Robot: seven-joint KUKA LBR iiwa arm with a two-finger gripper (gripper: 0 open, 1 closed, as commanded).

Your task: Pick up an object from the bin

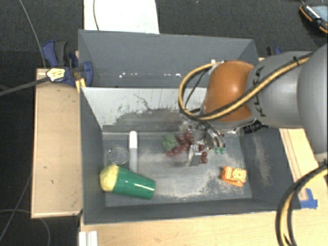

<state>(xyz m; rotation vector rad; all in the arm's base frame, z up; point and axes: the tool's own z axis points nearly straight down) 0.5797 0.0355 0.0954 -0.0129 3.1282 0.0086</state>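
The arm's orange cover [228, 94] hangs above the gripper [197, 151], spread I cannot tell, beside dark-red grape bunch [178, 148] toward nine o'clock: likely light, knobbly; pinch its middle.

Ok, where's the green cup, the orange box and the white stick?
green cup [134, 184]: camera view, its side.
orange box [234, 176]: camera view, its top face.
white stick [133, 150]: camera view, its middle.

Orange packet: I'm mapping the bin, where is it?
The orange packet lies at the lower right of the bin in the camera view, apart from the gripper and dark red grape cluster up-left of it.
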